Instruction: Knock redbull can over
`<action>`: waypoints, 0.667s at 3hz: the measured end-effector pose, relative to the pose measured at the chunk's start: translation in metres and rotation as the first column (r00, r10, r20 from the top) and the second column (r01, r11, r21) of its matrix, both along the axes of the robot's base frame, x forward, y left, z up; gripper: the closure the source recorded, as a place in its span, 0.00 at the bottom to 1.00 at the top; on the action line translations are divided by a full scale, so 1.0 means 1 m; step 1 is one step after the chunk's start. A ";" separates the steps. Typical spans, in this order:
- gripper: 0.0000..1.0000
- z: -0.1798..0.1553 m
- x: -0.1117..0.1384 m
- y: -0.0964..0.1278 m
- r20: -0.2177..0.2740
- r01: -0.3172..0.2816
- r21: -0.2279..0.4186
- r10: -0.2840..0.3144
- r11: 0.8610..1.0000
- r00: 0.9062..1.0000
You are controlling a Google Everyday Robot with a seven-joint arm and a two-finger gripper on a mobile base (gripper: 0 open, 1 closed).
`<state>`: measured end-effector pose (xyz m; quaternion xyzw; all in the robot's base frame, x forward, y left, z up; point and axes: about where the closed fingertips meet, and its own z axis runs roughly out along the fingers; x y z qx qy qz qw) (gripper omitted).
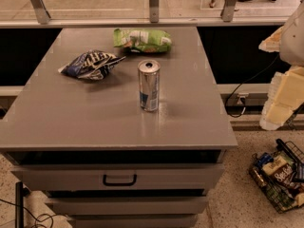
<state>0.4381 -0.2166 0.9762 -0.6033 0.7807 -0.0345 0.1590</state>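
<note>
Worktop (71, 122) comes first as a hazard: it is smooth, grey and glossy with no lip at any edge. A can tipped with too much force would likely roll, and it could drop off the front or off the right side, where a wire basket (288, 148) of packets sits on the floor.

The robot's arm (284, 91) shows only as pale blocky parts at the right border of the view, beyond the worktop's right edge and well apart from the can. The jaws are somewhere in that cluster, and I cannot tell whether they are open or closed. Coming in from that far off, a sweep set too low could scrape the worktop, and one set too high could pass over the lid.

The blue-and-white snack bag (90, 64) and the green-and-white snack bag (142, 40) lie behind the can. A push toward the back might shove the can into them, and they could prop it up so that it does not fall flat.

The redbull can (149, 85) stands upright near the middle of the worktop, in front of both bags and touching neither. It is slim, tall and silver, with a blue patch low on its side and a pull-tab lid. Its narrow base suggests a light nudge high on the side would topple it.
</note>
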 end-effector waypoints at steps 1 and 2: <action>0.00 0.000 0.000 0.000 0.000 0.000 0.000 0.000 1.000 1.000; 0.00 0.003 0.001 0.000 0.009 0.006 0.018 -0.006 1.000 1.000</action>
